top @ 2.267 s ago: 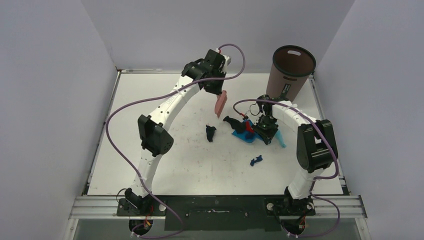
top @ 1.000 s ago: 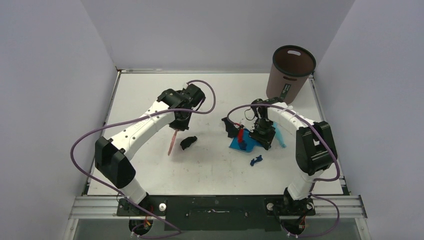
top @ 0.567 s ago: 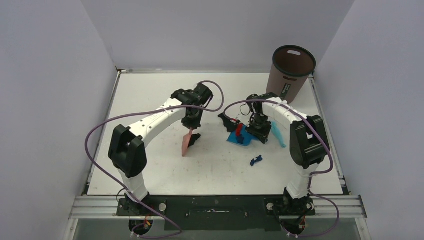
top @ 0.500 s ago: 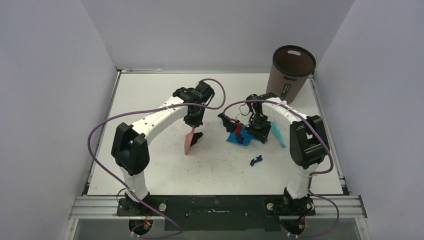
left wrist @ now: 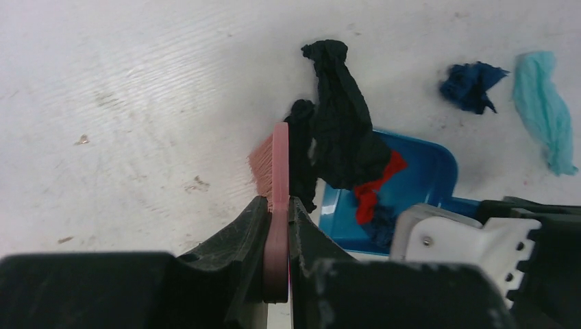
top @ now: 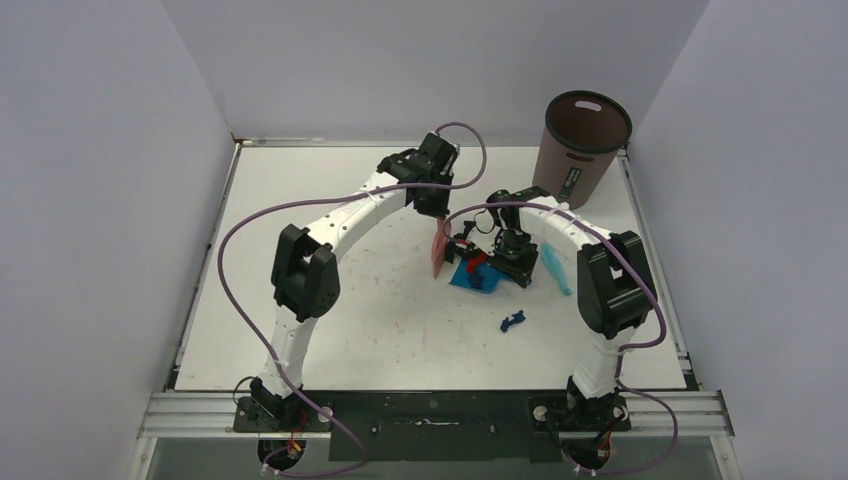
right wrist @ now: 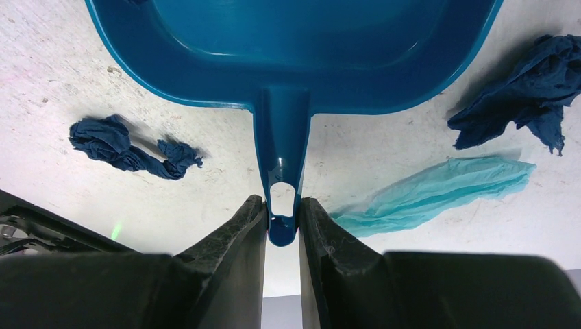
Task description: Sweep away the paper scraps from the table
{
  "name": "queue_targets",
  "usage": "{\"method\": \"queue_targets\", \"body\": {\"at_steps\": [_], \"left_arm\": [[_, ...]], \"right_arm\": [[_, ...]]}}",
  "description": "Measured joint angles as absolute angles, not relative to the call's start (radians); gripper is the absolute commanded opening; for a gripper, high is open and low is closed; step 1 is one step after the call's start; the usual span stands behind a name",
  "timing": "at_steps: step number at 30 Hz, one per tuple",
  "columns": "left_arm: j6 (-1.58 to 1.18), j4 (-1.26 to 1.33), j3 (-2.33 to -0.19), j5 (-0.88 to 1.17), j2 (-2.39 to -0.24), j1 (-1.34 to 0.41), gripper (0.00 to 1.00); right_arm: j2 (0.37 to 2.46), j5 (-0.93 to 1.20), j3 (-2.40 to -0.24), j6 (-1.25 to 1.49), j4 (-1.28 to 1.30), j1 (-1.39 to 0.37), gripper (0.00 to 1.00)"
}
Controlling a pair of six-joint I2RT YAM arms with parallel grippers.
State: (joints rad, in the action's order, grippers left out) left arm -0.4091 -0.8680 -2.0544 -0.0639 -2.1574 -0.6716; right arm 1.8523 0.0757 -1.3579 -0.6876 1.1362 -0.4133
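My left gripper [top: 432, 208] is shut on the pink hand brush [top: 438, 250], whose bristles [left wrist: 262, 159] face away from the dustpan mouth. Black paper scraps [left wrist: 340, 130] and a red one [left wrist: 375, 188] lie at the mouth of the blue dustpan [top: 470, 278], right beside the brush. My right gripper [right wrist: 282, 205] is shut on the dustpan handle [right wrist: 282, 157]. A light-blue strip [right wrist: 438, 192] and a dark blue scrap [right wrist: 521, 89] lie beside the pan. Another dark blue scrap [top: 513, 320] lies alone on the white table [top: 330, 330].
A tall brown waste bin [top: 585, 140] stands at the far right corner. Grey-lilac walls close in the table on three sides. Purple cables loop over both arms.
My left arm swung the brush from the left middle of the table rightward, pushing a black scrap to the dustpan mouth. The dustpan shifted slightly left.
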Motion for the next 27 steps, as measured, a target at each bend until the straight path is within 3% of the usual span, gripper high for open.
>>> {"method": "queue_targets", "body": {"at_steps": [9, 18, 27], "left_arm": [[-0.318, -0.811, -2.061, 0.083, -2.17, -0.748, 0.0], [-0.319, -0.817, -2.01, 0.08, -2.116, -0.771, 0.0], [-0.358, -0.902, -2.028, 0.101, -1.997, -0.787, 0.0]], "right_arm": [[1.853, 0.078, -1.358, -0.672, 1.127, -0.413, 0.05], [1.837, 0.079, -1.328, -0.66, 1.111, -0.412, 0.05], [1.687, 0.113, -1.242, -0.659, 1.111, -0.376, 0.05]]}}
